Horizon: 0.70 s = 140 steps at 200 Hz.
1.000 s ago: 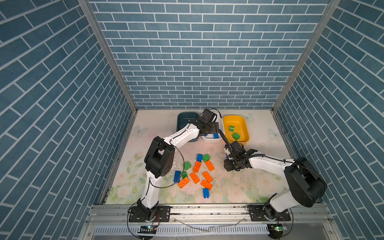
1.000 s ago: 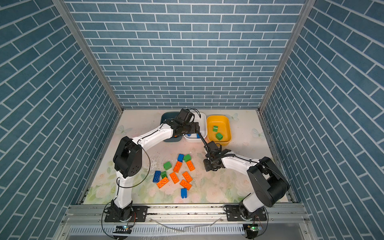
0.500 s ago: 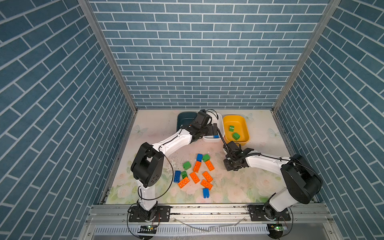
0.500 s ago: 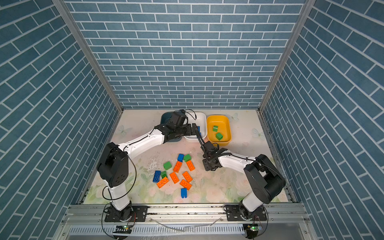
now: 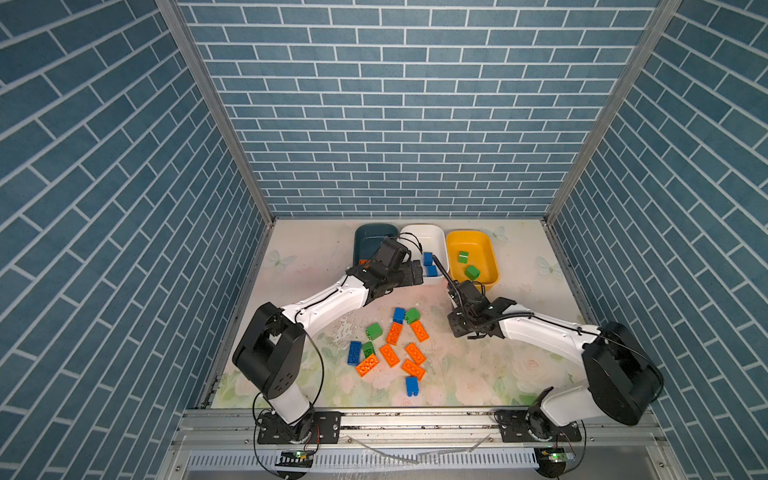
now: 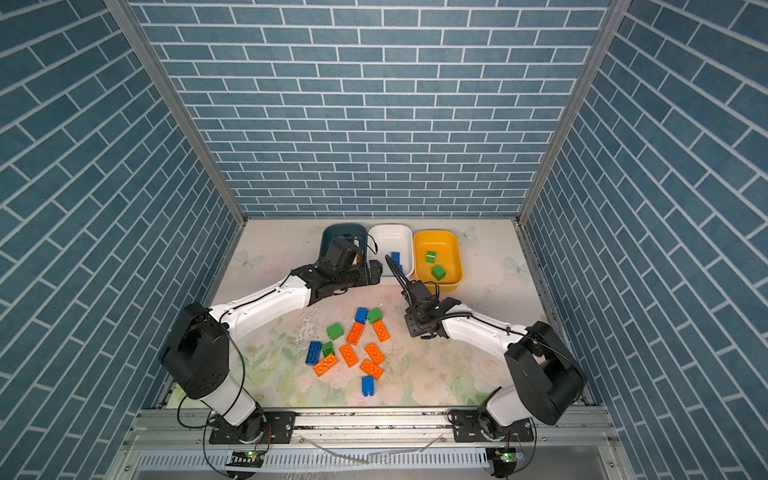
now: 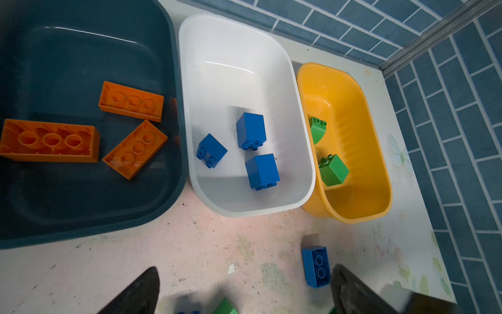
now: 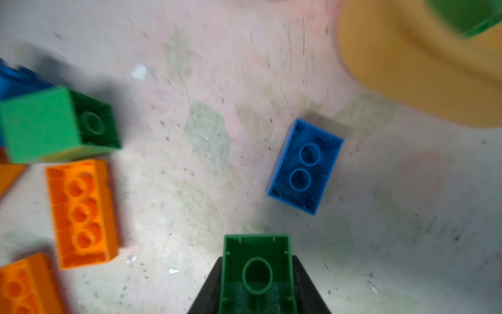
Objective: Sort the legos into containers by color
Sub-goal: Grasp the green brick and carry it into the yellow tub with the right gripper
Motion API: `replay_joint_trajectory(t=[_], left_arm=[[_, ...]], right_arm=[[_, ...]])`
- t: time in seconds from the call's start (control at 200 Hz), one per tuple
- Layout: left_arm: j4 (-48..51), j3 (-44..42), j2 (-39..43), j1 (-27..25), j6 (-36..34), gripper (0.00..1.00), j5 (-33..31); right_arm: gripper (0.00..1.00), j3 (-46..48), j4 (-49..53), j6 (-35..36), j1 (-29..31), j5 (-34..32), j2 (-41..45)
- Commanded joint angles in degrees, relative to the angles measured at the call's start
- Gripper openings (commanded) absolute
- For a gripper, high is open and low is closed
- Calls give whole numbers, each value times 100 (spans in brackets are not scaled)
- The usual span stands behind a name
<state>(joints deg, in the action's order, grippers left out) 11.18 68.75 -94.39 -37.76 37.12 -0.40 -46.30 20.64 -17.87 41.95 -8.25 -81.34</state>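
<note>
Green brick (image 8: 256,274) sits clamped in the closed right gripper (image 8: 256,265). Its yellow tub (image 5: 484,251) lies near, ahead and slightly aside, closest to this arm. The left gripper (image 7: 244,282) gapes wide and empty.

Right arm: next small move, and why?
Probably lift and carry toward the yellow tub: the right gripper is shut on a green brick just above the table, and the two green bricks already sorted lie in that tub.
</note>
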Motion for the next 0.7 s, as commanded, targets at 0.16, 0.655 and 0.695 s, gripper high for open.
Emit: replay_joint_trajectory(t=[0.16, 0.655, 0.695], left_arm=[[238, -8, 166, -21, 118, 99, -306], [575, -161, 412, -25, 119, 99, -485], [611, -154, 388, -21, 126, 99, -478]], right_arm=[[29, -113, -850, 305, -858, 419, 603], [30, -1373, -699, 787, -2017, 745, -450], [31, -1555, -639, 770, -2094, 697, -667]])
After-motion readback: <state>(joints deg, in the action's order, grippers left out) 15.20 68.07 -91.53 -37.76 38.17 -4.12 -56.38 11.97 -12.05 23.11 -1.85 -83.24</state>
